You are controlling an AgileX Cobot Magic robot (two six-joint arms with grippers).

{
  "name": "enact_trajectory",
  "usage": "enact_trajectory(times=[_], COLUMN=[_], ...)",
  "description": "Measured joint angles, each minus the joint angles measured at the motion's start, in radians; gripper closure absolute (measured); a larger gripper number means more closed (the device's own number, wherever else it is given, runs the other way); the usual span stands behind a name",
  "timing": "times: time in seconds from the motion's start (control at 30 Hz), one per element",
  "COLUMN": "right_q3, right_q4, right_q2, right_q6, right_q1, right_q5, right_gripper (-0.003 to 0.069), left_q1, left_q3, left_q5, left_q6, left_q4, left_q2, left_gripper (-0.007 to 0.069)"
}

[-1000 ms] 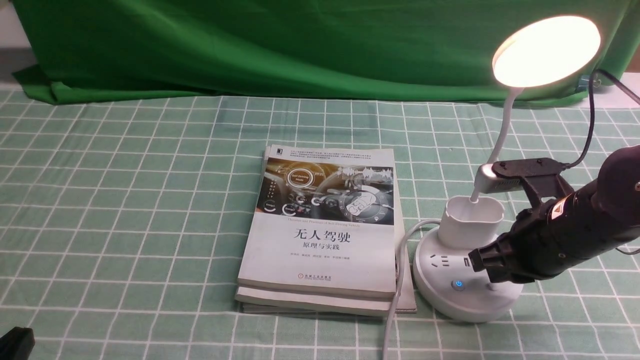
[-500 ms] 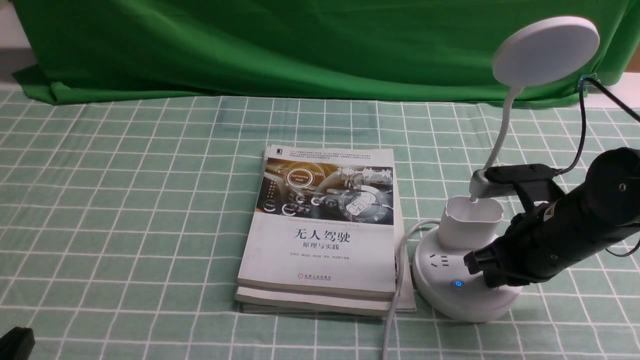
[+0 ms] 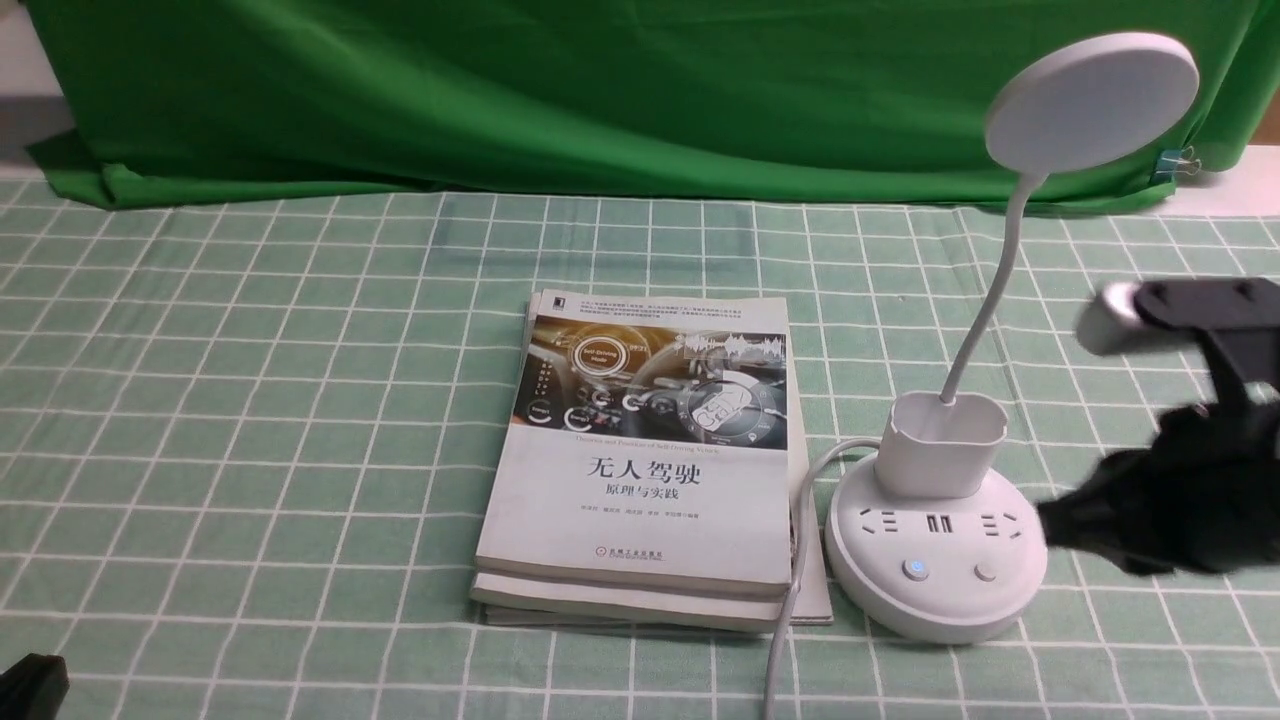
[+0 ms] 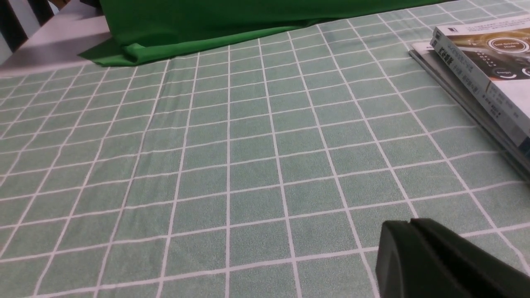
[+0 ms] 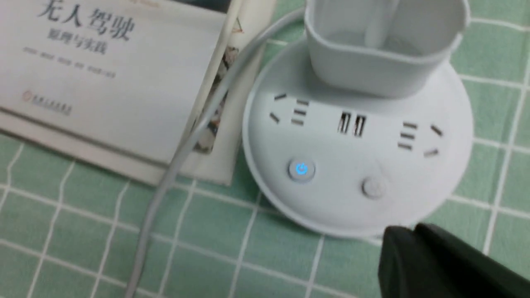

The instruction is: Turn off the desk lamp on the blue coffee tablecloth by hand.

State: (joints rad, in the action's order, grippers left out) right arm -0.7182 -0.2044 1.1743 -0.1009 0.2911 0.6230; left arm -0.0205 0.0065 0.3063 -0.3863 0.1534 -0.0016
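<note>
The white desk lamp (image 3: 935,560) stands on the pale green grid tablecloth (image 3: 250,400) at the right. Its round disc head (image 3: 1092,100) is dark, its neck rises from the cup-shaped holder (image 3: 940,443). The base shows sockets, a blue-lit button (image 3: 914,570) and a plain button (image 3: 986,572). It also shows in the right wrist view (image 5: 356,165). My right gripper (image 3: 1050,525) is shut and empty, just right of the base, clear of it, blurred; its tip shows in the right wrist view (image 5: 408,234). My left gripper (image 4: 408,225) is shut, low over the cloth.
A stack of books (image 3: 645,460) lies left of the lamp, touching its white cord (image 3: 795,560). A dark green backdrop cloth (image 3: 560,90) hangs behind. The left arm's tip (image 3: 30,685) shows at the front left corner.
The lamp head was lit a second ago and is now dark. My right gripper was on the base's right button and has pulled back to the right, off the base.
</note>
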Motion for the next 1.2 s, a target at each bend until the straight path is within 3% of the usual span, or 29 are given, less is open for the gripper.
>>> enact_trajectory(times=[0.2, 0.5, 0.67, 0.97, 1.2], right_q3=[0.149, 0.165, 0.198, 0.567, 0.724], right_q4=[-0.015, -0.008, 0.053, 0.123, 0.125], right_q2=[-0.157, -0.204, -0.317, -0.816, -1.115], right_q6=[0.050, 0.082, 0.083, 0.043, 0.024], right_q1=[0.002, 0.006, 0.001, -0.174, -0.245], right_q5=[-0.086, -0.189, -0.261, -0.448, -0.471], right_gripper=[0.0609, 0.0585, 0.0624, 0.0625, 0.0624], left_q1=[0.000, 0.000, 0.000, 0.000, 0.000], left_q3=[0.000, 0.000, 0.000, 0.000, 0.000], left_q5=[0.000, 0.000, 0.000, 0.000, 0.000], left_q6=[0.000, 0.000, 0.000, 0.000, 0.000], left_q4=[0.000, 0.000, -0.004, -0.004, -0.007], left_q2=[0.000, 0.000, 0.000, 0.000, 0.000], left_gripper=[0.0624, 0.0624, 0.0624, 0.0624, 0.0624])
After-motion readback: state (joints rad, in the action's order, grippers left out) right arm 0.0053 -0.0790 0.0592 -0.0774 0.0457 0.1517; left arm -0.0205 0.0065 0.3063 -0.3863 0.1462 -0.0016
